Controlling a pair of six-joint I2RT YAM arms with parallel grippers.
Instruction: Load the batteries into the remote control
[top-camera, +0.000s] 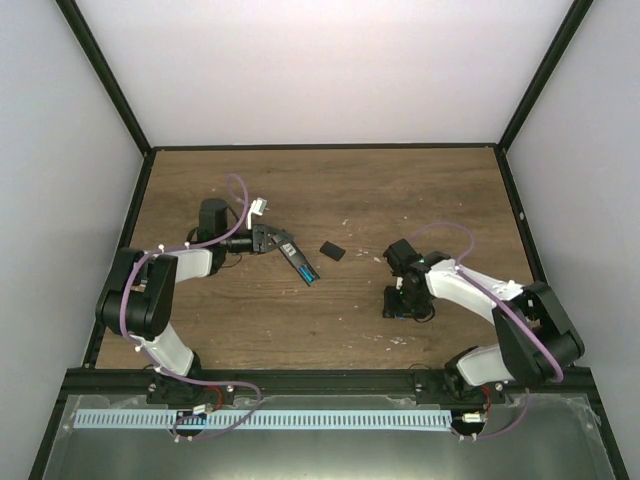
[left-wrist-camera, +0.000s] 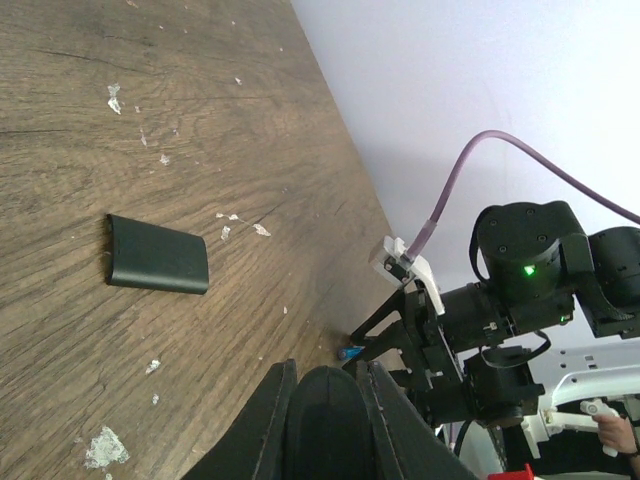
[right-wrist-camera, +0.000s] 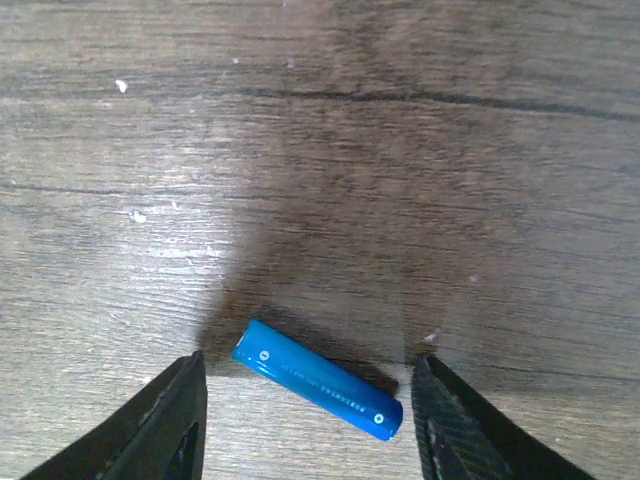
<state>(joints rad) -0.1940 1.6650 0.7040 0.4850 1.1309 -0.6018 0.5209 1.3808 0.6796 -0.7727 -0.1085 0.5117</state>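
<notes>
My left gripper (top-camera: 272, 240) is shut on one end of the black remote control (top-camera: 298, 262), which sticks out to the right well above the table. A blue battery (top-camera: 308, 271) shows in the remote's open bay. In the left wrist view the remote's rounded end (left-wrist-camera: 326, 425) sits between my fingers (left-wrist-camera: 262, 425). The second blue battery (right-wrist-camera: 318, 380) lies flat on the wood, tilted, between the open fingers (right-wrist-camera: 170, 425) of my right gripper (right-wrist-camera: 308, 357). That gripper (top-camera: 398, 303) points down at the table. The same battery shows small in the left wrist view (left-wrist-camera: 350, 352).
A small black rectangular cover (top-camera: 332, 250) lies flat on the wood between the two grippers; it also shows in the left wrist view (left-wrist-camera: 158, 255). White flecks dot the wooden table (top-camera: 420, 190). Black frame posts and white walls surround the table.
</notes>
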